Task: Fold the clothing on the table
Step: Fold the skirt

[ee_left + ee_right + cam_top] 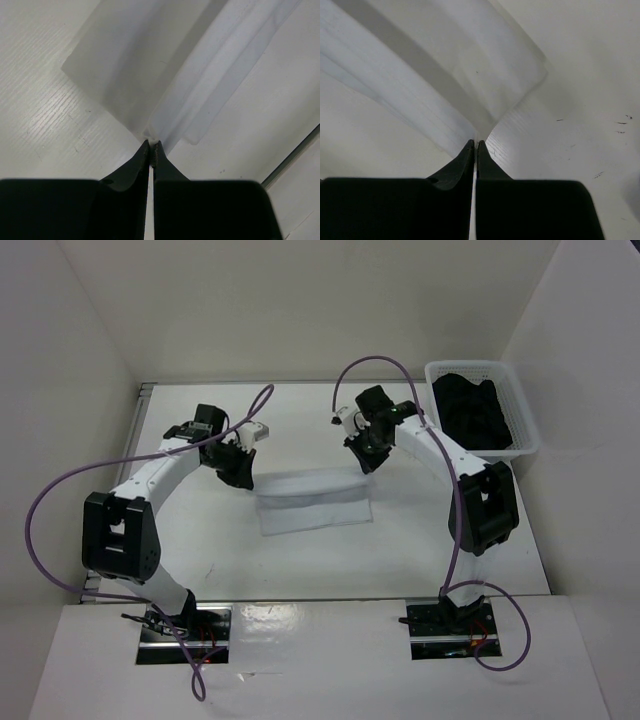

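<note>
The white clothing (312,502) lies in the middle of the table (330,560), its far edge lifted between the two arms. My left gripper (243,473) is shut on the garment's far left corner; in the left wrist view the cloth (165,75) fans out from the pinched fingertips (151,146). My right gripper (364,462) is shut on the far right corner, and in the right wrist view the fabric (445,75) stretches up and left from the closed tips (476,144).
A white mesh basket (528,425) holding a black garment (472,410) stands at the far right corner of the table. White walls enclose the table on three sides. The arm bases sit at the near edge.
</note>
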Controlling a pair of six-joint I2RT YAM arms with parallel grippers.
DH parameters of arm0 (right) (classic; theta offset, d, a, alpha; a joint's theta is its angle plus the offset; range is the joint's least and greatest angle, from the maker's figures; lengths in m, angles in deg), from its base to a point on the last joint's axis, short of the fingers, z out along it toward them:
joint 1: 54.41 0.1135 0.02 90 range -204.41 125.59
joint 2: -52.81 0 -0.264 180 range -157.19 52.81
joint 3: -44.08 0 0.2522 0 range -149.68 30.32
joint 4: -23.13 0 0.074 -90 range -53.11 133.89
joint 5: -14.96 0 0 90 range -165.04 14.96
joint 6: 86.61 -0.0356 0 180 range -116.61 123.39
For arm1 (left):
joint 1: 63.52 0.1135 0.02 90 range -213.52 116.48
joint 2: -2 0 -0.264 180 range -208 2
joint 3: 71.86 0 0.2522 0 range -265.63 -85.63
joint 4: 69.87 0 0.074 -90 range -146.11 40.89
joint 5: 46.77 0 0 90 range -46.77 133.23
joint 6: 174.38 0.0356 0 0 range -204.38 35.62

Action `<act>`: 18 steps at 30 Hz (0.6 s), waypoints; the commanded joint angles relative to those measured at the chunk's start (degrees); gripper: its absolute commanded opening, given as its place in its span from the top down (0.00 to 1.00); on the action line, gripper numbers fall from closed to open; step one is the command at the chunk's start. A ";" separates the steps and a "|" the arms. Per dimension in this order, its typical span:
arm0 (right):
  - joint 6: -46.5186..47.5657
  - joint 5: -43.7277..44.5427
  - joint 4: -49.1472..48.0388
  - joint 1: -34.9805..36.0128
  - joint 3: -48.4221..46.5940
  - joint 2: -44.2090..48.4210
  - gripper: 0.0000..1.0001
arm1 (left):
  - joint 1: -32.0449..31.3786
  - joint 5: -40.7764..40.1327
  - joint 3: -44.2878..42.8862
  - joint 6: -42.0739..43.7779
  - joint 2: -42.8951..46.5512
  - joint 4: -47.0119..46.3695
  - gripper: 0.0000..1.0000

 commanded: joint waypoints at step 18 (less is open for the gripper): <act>5.00 -1.48 7.90 4.32 1.98 2.04 0.93 | -0.28 4.86 3.75 3.03 5.52 4.47 0.72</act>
